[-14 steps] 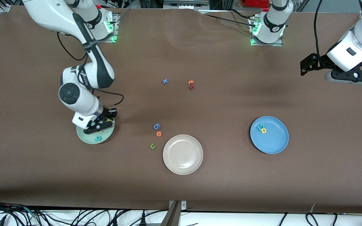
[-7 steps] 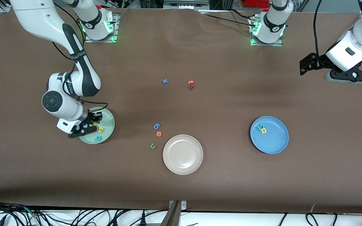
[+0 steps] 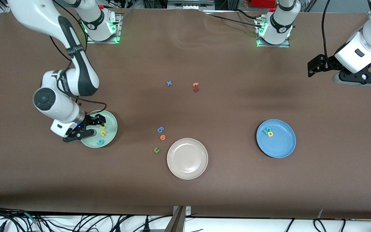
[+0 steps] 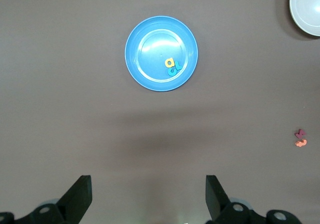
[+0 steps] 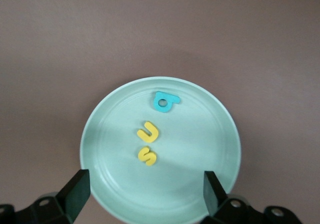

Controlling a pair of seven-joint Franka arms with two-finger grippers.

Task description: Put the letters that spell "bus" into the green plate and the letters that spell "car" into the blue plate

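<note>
Letters spelling "bus" lie in the green plate [image 3: 111,129] at lower left of the front view: teal "b" [image 5: 165,102], yellow "u" [image 5: 148,132], yellow "s" [image 5: 147,156]. Right gripper [image 3: 89,127] hovers over that plate's rim, fingers spread, holding nothing (letters lie apart from it). Blue plate [image 3: 282,145] at lower right holds the "car" letters [image 3: 268,131], clustered. Left gripper [image 3: 320,66], spread, waits at upper right. Judgement: both words appear placed; the next move calls only for retracting the right arm.
</note>
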